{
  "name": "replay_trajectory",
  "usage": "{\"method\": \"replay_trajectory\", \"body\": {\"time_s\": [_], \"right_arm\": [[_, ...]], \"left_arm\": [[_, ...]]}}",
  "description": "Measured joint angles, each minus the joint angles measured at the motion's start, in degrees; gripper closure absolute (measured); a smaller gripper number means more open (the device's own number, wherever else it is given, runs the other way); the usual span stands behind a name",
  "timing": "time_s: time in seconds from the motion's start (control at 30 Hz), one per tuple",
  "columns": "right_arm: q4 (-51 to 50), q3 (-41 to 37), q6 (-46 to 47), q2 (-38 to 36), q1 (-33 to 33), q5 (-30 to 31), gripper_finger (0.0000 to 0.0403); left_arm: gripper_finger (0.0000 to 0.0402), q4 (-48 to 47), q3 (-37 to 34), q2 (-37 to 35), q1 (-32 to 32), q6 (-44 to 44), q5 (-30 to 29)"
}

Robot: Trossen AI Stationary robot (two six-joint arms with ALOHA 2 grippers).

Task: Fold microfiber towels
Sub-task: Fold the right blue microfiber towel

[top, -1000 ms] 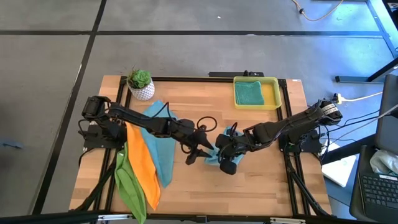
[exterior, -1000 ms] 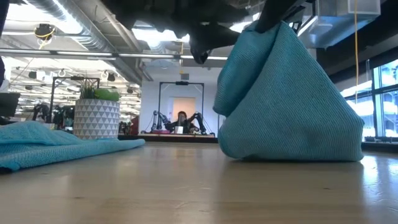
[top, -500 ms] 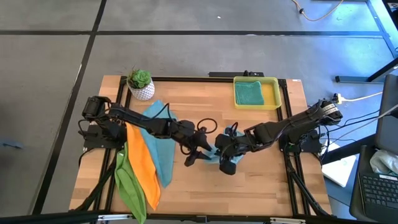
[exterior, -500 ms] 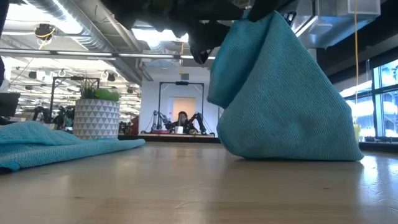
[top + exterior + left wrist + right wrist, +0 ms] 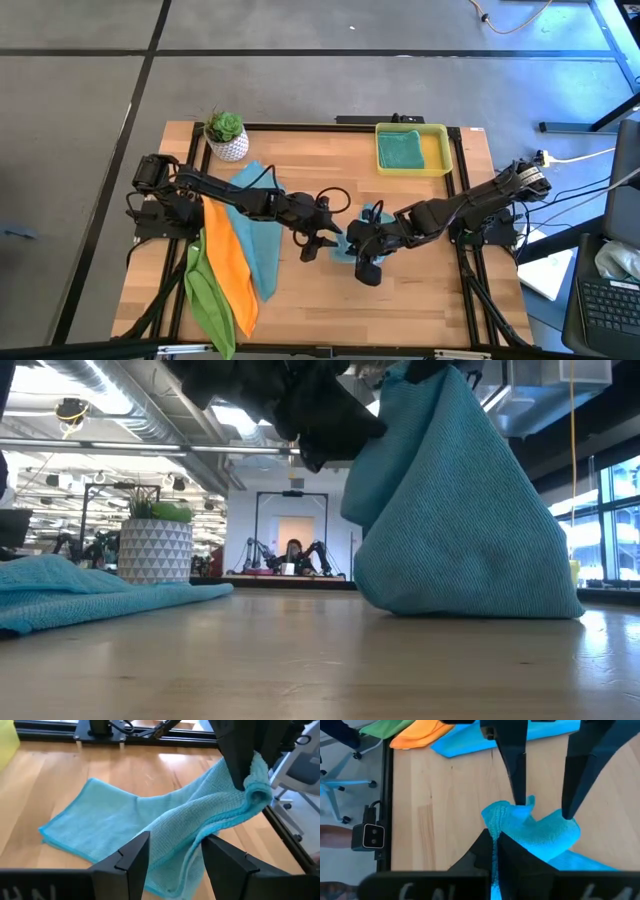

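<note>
Ribbed teal towel [image 5: 470, 510] tented, peak pinched in right claw [image 5: 362, 238]; left claw [image 5: 322, 240] part open alongside.

— Any writing, label or number to read anywhere here?
— None that I can make out. There are pale marks along the dark bottom edge of both wrist views, but they're too cut off to read.

Grey floor [image 5: 300, 80] is surrounding the wooden counter [image 5: 300, 300]; ceiling lights [image 5: 235, 415] are glowing over a doorway [image 5: 294, 530], with windows [image 5: 612, 520] brightening one side.
</note>
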Motion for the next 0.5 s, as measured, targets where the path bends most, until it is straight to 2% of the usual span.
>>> {"method": "replay_trajectory", "body": {"time_s": [0.37, 0.5], "right_arm": [[1.76, 0.00, -0.09, 0.02, -0.01, 0.00, 0.0391], [1.83, 0.00, 0.05, 0.02, -0.01, -0.05, 0.0391]], "left_arm": [[0.0230, 0.48, -0.02, 1.31, -1.74, 2.63, 0.77], [0.0230, 0.16, -0.08, 2.79, -2.77, 2.70, -2.60]]}}
